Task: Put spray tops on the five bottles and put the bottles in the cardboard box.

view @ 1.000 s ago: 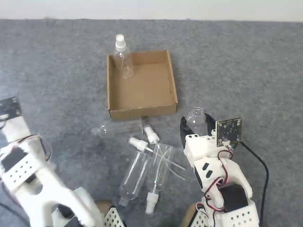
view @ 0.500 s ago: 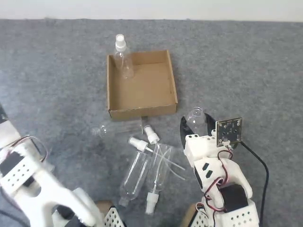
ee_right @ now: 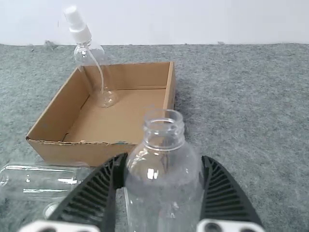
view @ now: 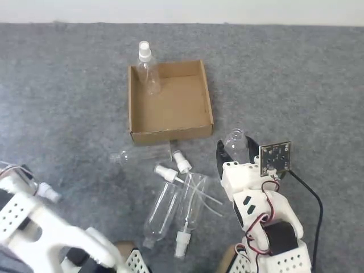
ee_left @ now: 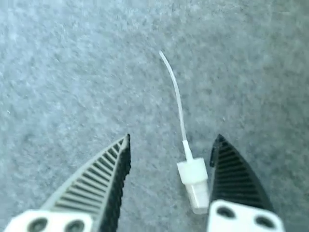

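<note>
My left gripper (ee_left: 171, 142) is open just above the grey carpet. A white spray top (ee_left: 193, 180) lies between its fingers, its thin tube (ee_left: 176, 101) pointing away. In the high view this spray top (view: 49, 194) sits at the front left beside the left arm (view: 28, 222). My right gripper (ee_right: 163, 162) is shut on an upright clear bottle (ee_right: 164, 159) with an open neck. That bottle (view: 235, 140) stands right of the cardboard box (view: 170, 135). One bottle with a spray top (view: 148, 71) leans in the box's far left corner.
A capless bottle (view: 139, 154) lies in front of the box. Just left of the right gripper lies a cluster of two clear bottles (view: 173, 207) and several loose spray tops (view: 173, 168). Open carpet lies left and right of the box.
The left arm has moved up a little and to the left, uncovering the spray top on the carpet. The right arm and its bottle have stayed still.
</note>
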